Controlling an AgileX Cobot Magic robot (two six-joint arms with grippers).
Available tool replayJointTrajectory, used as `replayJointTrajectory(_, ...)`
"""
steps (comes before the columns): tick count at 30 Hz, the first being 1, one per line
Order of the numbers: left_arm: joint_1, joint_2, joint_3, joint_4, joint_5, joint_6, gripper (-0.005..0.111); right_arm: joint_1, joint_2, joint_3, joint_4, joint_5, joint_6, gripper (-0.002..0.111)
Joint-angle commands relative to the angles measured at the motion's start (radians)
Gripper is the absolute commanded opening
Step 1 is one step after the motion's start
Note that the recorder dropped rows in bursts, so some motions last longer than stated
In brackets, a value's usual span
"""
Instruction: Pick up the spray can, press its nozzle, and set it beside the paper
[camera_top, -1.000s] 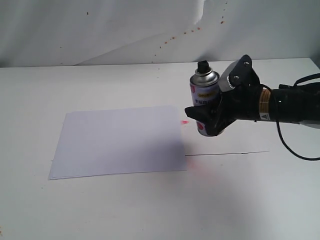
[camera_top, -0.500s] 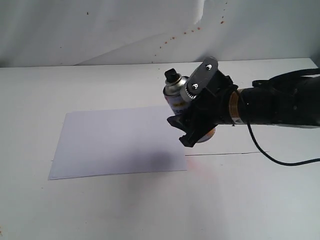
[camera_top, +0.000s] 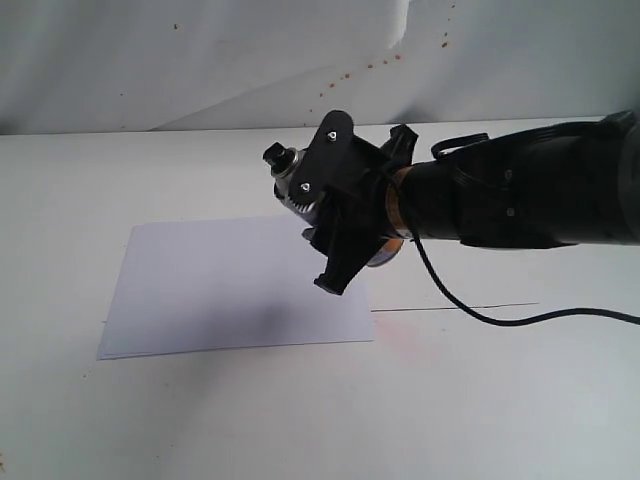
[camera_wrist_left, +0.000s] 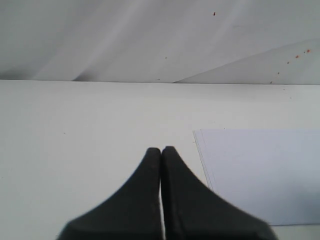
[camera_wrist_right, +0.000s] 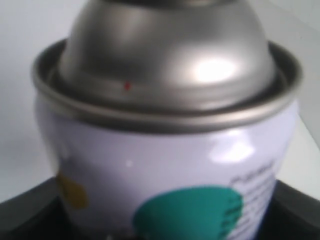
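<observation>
The spray can (camera_top: 290, 185) is held in the air by my right gripper (camera_top: 345, 215), which is shut on its body. The can is tilted, its black nozzle (camera_top: 275, 153) pointing left above the right part of the white paper (camera_top: 220, 285). The gripper hides most of the can. The right wrist view is filled by the spray can (camera_wrist_right: 170, 150): silver shoulder, white body, a green dot, with a dark finger (camera_wrist_right: 30, 215) at its side. My left gripper (camera_wrist_left: 161, 150) is shut on nothing, held back from the paper (camera_wrist_left: 265, 170), which lies ahead to its right.
A thin black line (camera_top: 450, 307) runs along the table right of the paper, with a faint pink stain (camera_top: 400, 345) below it. A black cable (camera_top: 500, 318) hangs from the right arm. The wrinkled backdrop (camera_top: 200, 60) carries reddish spatter.
My right arm has swung left with the can. The can has tipped from upright to leaning left, and now hangs over the paper's right edge.
</observation>
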Motion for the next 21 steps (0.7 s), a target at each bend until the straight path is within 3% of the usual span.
replayJointTrajectory(1, 0.002, -0.004, 0.005, -0.001, -0.01, -0.002, 0.0, 0.032, -0.017, -0.031, 0.004, 0.076, -0.071, 0.0)
replayJointTrajectory(21, 0.002, -0.004, 0.005, -0.001, -0.01, 0.0, 0.0, 0.054, 0.007, -0.054, 0.072, 0.09, -0.122, 0.0)
